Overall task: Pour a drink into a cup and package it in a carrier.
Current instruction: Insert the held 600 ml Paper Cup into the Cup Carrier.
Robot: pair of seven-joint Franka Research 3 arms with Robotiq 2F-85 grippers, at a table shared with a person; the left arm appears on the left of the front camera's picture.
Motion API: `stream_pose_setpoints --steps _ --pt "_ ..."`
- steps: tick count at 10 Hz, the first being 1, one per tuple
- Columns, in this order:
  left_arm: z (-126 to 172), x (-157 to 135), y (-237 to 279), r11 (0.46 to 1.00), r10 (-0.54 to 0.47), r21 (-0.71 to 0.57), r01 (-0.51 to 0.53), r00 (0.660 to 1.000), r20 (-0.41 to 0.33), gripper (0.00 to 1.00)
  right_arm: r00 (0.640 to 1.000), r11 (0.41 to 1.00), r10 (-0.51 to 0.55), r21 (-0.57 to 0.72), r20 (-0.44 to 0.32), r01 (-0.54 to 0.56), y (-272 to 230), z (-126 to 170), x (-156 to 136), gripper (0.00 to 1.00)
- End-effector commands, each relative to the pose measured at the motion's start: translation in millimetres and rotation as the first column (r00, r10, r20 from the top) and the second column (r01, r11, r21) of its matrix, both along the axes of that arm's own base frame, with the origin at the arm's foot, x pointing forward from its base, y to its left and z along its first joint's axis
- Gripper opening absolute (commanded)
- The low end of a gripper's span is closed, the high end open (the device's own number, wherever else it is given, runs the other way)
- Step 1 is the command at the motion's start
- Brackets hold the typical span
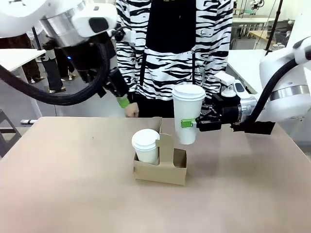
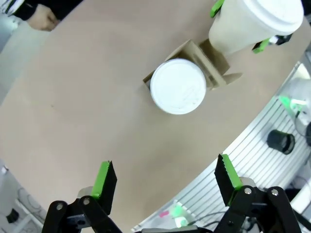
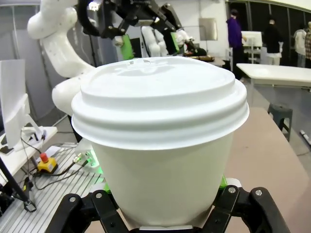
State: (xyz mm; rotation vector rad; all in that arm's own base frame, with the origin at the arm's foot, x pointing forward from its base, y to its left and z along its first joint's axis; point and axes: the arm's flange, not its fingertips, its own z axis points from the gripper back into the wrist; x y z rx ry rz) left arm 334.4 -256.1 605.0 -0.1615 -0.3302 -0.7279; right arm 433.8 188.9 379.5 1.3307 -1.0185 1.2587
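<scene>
Above table [image 1: 73,189], lidded cup [image 1: 188,104] in right claw [image 1: 193,124].

Tan matte table [image 1: 63,189], flat top. Directly on it: brown cardboard carrier [image 1: 160,174], sitting flat on its base about mid-table, well in from the left and right edges, centre handle tab upright.

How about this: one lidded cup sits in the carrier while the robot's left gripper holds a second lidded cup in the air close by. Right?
Not quite. The right gripper holds the second lidded cup, as the front view shows; the left gripper is open. The rest stands: the other lidded cup sits in the carrier.
</scene>
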Motion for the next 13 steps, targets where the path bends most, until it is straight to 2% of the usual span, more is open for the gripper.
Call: stream_pose_setpoints --steps 1,2,3,4,5,6,7,8,11,12,13 --pt "5.6 4.2 -12.1 0.999 0.037 -0.015 -0.037 0.999 -0.012 1.00 1.000 1.000 -0.013 -0.020 -0.014 0.013 -0.4 8.6 -4.3 0.81" --pt "0.0 0.0 0.0 1.000 0.000 0.000 0.000 1.000 0.000 1.00 1.000 1.000 0.000 0.000 0.000 0.000 0.0 0.0 0.0 0.81" --pt "-16.7 4.1 17.1 0.997 -0.065 -0.042 0.067 0.997 0.036 1.00 1.000 1.000 0.020 0.009 -0.012 -0.020 7.4 -9.3 1.2 0.81" --pt "-30.5 7.1 29.6 0.986 -0.165 0.009 0.166 0.978 0.129 1.00 1.000 0.999 0.029 0.037 -0.009 -0.028 11.8 -16.8 4.4 0.81" --pt "-48.0 7.6 34.9 0.972 -0.232 0.085 0.221 0.958 0.169 1.00 0.999 0.996 0.048 0.074 -0.018 -0.047 14.2 -25.1 7.1 0.81" --pt "-62.9 8.7 42.6 0.957 -0.288 0.097 0.273 0.934 0.210 1.00 0.998 0.993 0.062 0.098 -0.022 -0.060 15.9 -34.7 8.1 0.81" --pt "-74.4 10.4 51.1 0.924 -0.382 0.079 0.374 0.896 0.225 1.00 0.997 0.991 0.076 0.114 -0.035 -0.071 17.4 -43.3 8.4 0.81" --pt "-83.5 13.1 62.3 0.905 -0.423 0.063 0.421 0.877 0.227 1.00 0.994 0.987 0.097 0.131 -0.051 -0.090 19.9 -49.8 7.6 0.81" --pt "-95.1 21.9 96.6 0.908 -0.361 -0.104 0.406 0.883 0.299 1.00 0.996 0.987 0.090 0.133 -0.025 -0.086 22.7 -64.7 12.0 0.81" --pt "-95.6 20.3 103.5 0.906 -0.353 -0.131 0.402 0.890 0.290 1.00 0.996 0.987 0.089 0.135 -0.010 -0.087 25.3 -69.2 13.6 0.81" --pt "-93.6 25.1 84.2 0.922 -0.369 -0.018 0.388 0.891 0.265 1.00 0.996 0.988 0.093 0.121 -0.001 -0.092 28.0 -74.8 16.3 0.81"
